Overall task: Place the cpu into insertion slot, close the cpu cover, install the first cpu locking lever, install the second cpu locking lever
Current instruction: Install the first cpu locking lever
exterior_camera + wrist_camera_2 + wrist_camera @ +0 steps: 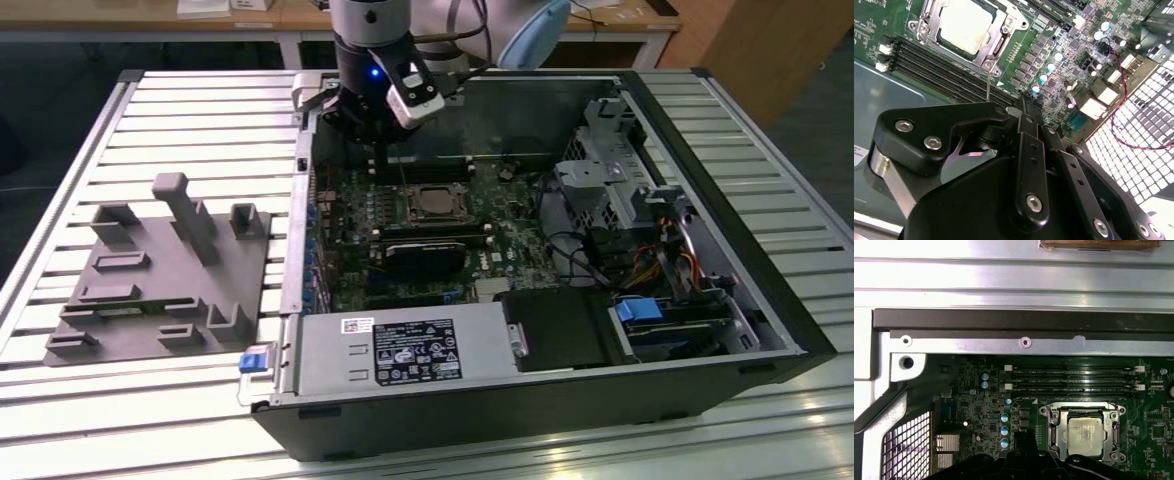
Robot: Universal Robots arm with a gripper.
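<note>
- A slatted metal table (160,120) is seen in the exterior view; on it an opened computer case (747,300) lies on its side, with a grey plastic fixture (160,270) set close beside it, toward the exterior view's left
- Inside the case a green circuit board (360,215) is laid flat; a power supply box (400,352) sits along the case's near edge, and a black heatsink block (424,258) lies on the board just beside the chip socket
- The robot arm (374,40) is held over the far edge of the case; its gripper (378,128) hangs above the board, near the socket but apart from it; the gripper's dark linkages are seen close up in the second wrist view (1019,165); it is clenched, and nothing is seen held in it
- Long black memory slots (1074,380) are seen running beside the socket in both wrist views (939,70)
- The insertion slot (1051,432) is occupied; the cpu cover (999,42) is lowered over it as a silver frame
- The cpu (1085,432) is seated in the slot, its dull silver top showing through the cover's window (964,22); it is also made out in the exterior view (430,203)
- A thin metal lever (988,87) is seen standing up from the cover's corner
</note>
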